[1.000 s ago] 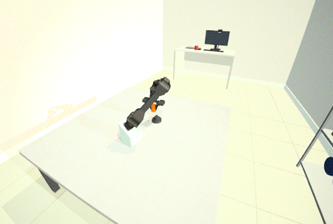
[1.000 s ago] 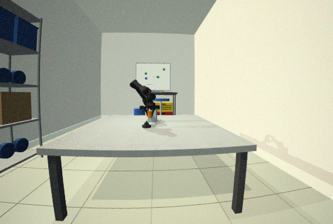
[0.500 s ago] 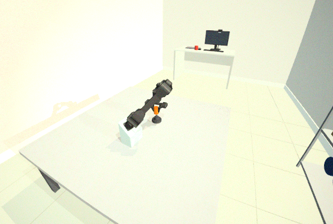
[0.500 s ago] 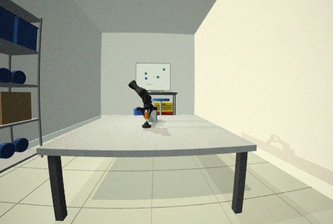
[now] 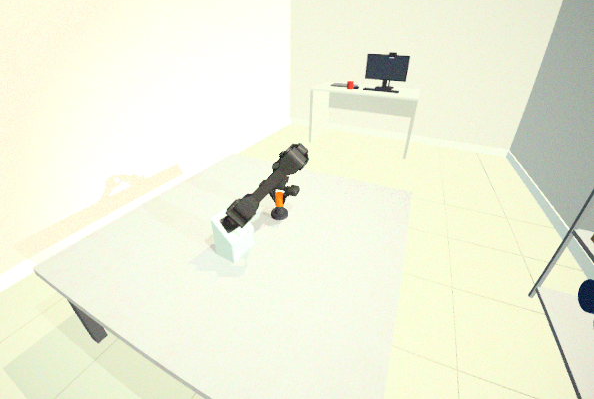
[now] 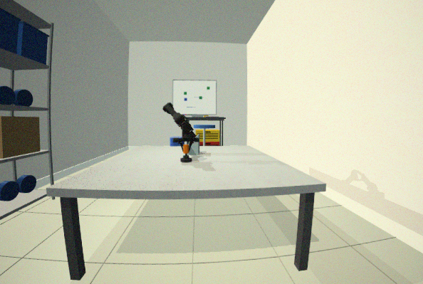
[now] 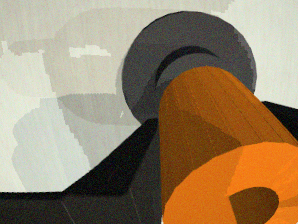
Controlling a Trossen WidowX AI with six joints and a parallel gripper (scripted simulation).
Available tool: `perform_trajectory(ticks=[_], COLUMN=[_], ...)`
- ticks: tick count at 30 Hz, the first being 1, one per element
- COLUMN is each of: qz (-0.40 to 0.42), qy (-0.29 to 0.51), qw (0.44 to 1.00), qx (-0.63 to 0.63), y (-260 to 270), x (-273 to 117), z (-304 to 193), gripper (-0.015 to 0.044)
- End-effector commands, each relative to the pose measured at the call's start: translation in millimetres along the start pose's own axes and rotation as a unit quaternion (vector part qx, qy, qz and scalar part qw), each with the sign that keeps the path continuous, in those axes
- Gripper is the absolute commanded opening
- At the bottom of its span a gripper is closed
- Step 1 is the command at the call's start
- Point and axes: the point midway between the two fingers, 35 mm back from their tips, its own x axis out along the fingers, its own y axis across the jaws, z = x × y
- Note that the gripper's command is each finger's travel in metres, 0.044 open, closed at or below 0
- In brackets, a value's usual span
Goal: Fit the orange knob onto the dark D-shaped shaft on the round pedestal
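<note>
In the top view, your robot arm [image 5: 265, 188] [image 6: 179, 119] rises from the white block [image 5: 233, 243] [image 6: 195, 147] at left and reaches up and right, its wrist folded down over the bench [image 5: 320, 263] [image 6: 185, 192]. To the right, you have the orange knob [image 5: 279, 199] [image 6: 186, 149] [image 7: 200, 120] at the lower end of the tool [image 6: 186, 146], directly above the round pedestal [image 5: 279, 213] [image 6: 186, 159] [image 7: 145, 55]. The tool is partly closed, its fingers pinching the knob. You cannot tell whether the knob touches the shaft, which is hidden from you.
</note>
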Motion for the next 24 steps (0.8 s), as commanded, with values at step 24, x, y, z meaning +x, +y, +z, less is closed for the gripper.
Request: perform_trajectory(ticks=[24], qz=[-0.002], qy=[0.000], qw=[1.000], qx=[-0.003], y=[-1.6], x=[-2.3], z=[0.6], gripper=[0.0000])
